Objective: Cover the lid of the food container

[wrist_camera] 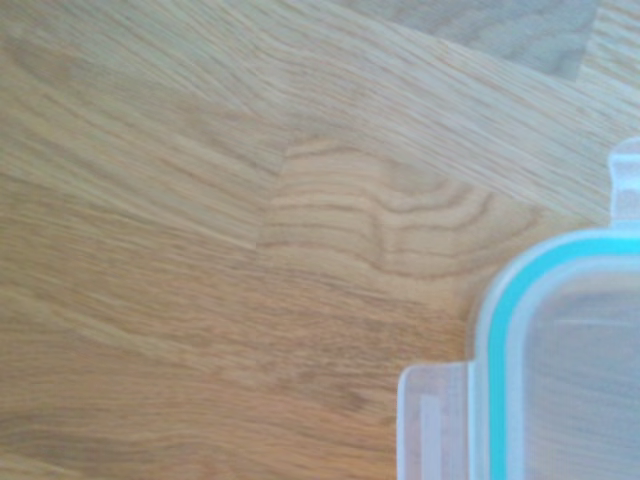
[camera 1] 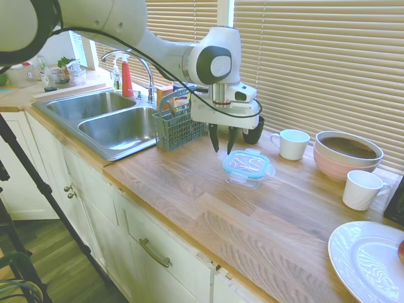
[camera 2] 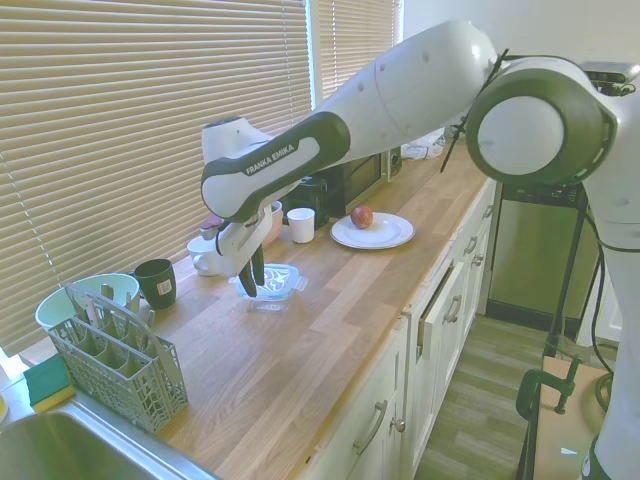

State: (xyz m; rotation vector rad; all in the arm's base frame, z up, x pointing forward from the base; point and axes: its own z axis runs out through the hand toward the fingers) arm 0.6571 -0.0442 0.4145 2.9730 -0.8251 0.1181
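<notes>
On my feed the arm (camera 2: 300, 160) reads "FRANKA EMIKA" along its forearm, reaching over the wooden worktop (camera 1: 208, 208). The food container (camera 1: 243, 175) sits on that worktop between the grey cutlery basket (camera 1: 177, 126) and a white mug (camera 1: 292, 144), with the lid (camera 1: 245, 161) resting on top. My claw (camera 1: 221, 150) hangs released just beside it, holding nothing.
</notes>
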